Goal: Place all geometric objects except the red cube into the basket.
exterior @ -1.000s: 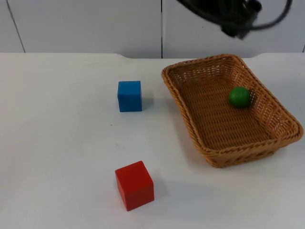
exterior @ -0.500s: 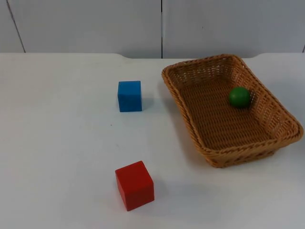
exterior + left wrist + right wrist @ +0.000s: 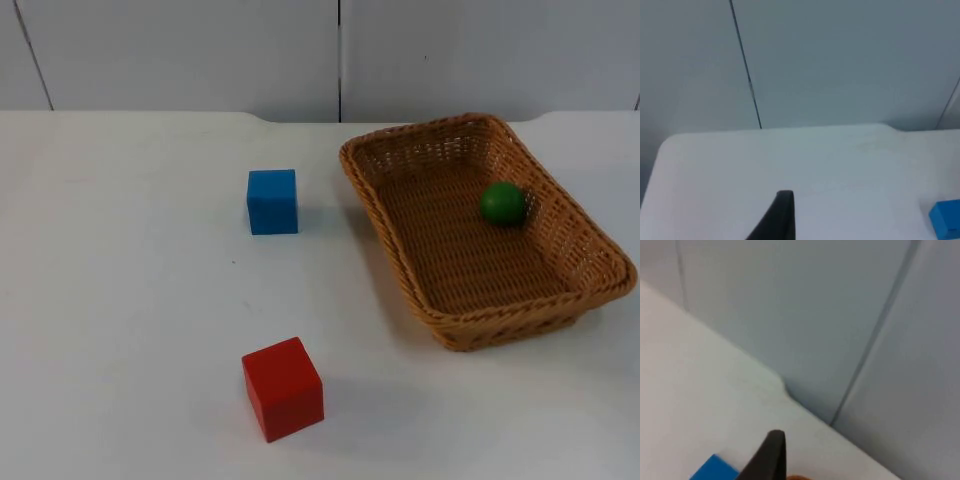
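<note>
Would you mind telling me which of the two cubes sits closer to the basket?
The blue cube, beside the basket's left rim. The red cube sits farther away, toward the table's near edge.

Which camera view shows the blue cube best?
The top view: the whole blue cube sits on the white table, left of the basket. Both wrist views catch just a cut-off part of it.

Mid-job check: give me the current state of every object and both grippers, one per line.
green ball: inside the wicker basket, by its far right wall.
blue cube: on the table, left of the basket, not yet placed.
red cube: on the table, near edge, apart.
left gripper: raised, waiting.
right gripper: raised.
</note>
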